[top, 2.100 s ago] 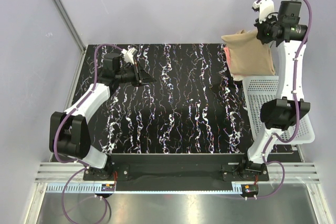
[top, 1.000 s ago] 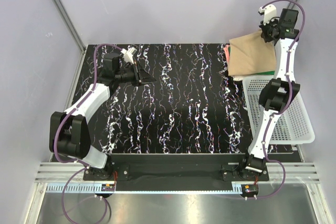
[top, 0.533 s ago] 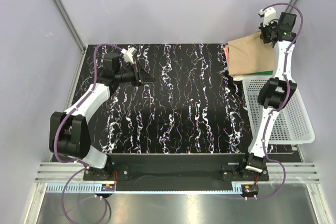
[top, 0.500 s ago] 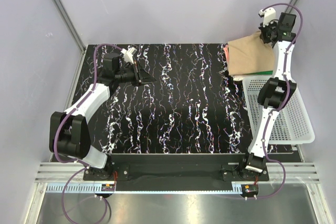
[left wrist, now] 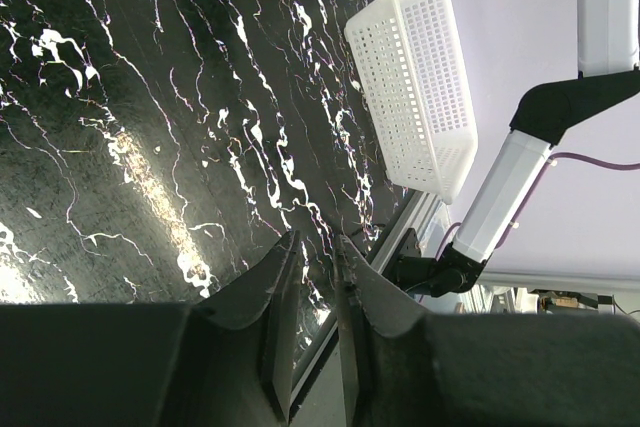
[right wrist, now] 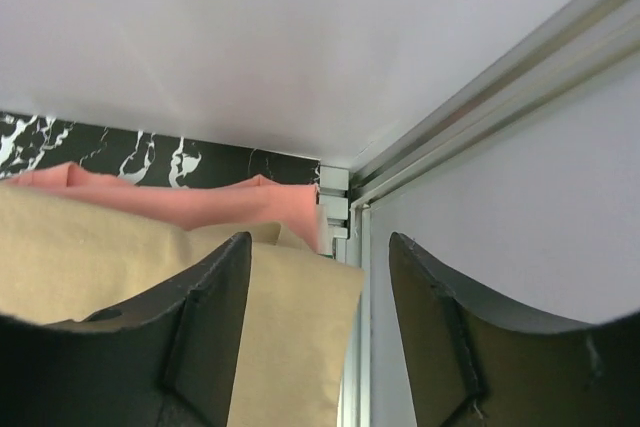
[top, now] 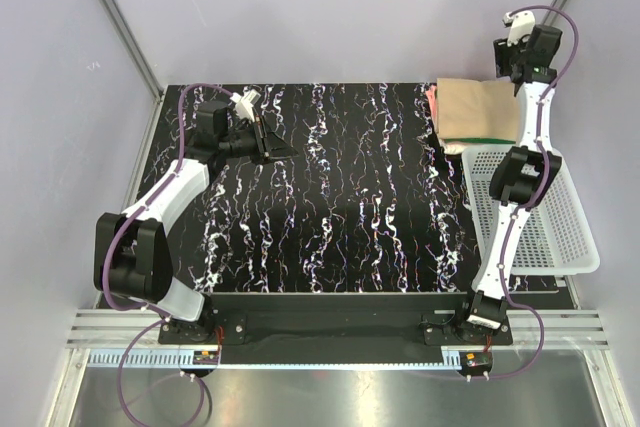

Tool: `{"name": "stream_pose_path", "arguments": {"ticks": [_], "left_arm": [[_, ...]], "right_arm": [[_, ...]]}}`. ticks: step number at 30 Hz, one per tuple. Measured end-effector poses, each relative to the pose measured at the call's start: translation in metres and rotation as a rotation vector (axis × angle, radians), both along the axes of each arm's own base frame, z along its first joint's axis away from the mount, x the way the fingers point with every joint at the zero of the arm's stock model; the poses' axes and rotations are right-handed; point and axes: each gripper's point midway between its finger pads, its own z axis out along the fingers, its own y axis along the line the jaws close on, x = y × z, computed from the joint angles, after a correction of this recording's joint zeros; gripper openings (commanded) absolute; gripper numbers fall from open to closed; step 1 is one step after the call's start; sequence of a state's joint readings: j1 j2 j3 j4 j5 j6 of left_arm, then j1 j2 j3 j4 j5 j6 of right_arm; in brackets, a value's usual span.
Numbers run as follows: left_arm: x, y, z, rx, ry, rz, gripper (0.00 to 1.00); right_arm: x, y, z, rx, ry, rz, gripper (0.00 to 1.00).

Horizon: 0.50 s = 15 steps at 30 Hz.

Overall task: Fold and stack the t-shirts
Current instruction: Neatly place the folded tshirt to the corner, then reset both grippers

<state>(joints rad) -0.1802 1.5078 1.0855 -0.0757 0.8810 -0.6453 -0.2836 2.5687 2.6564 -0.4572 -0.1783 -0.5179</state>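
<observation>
- The left tool (left wrist: 315,239) is hovering over bare counter (top: 340,197) at about 10 o'clock in the overhead view. Its fingers are sitting a narrow gap apart with nothing between them.
- No loose or unfolded shirt is showing anywhere on the counter.
- The tan t-shirt (top: 478,112) is lying folded flat at about 1 o'clock, resting on the coral-pink t-shirt (top: 431,102), whose edge is peeking out at the stack's left and far sides. A third shirt may be lying underneath, but that is too small to tell.
- The right tool (right wrist: 318,242) is hanging just above the tan shirt's far corner, its fingers standing wide apart and gripping nothing.
- The white basket (top: 560,237) at 4 o'clock is looking empty.
- Judging by this, the folding and stacking are looking finished or very nearly so.
</observation>
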Motion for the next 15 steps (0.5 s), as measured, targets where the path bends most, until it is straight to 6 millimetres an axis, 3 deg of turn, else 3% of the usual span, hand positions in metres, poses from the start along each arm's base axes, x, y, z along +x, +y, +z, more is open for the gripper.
{"name": "stream_pose_path", "arguments": {"ticks": [2, 7, 15], "left_arm": [[0.0, 0.0, 0.0, 0.0, 0.0, 0.0, 0.25], [0.0, 0.0, 0.0, -0.001, 0.001, -0.001, 0.25], [0.0, 0.0, 0.001, -0.003, 0.0, 0.0, 0.25]], "right_arm": [[0.001, -0.003, -0.002, 0.02, -0.011, -0.034, 0.62], [-0.003, -0.004, -0.024, 0.103, 0.023, -0.095, 0.37], [-0.014, 0.004, -0.059, 0.246, 0.091, -0.157, 0.29]]}}
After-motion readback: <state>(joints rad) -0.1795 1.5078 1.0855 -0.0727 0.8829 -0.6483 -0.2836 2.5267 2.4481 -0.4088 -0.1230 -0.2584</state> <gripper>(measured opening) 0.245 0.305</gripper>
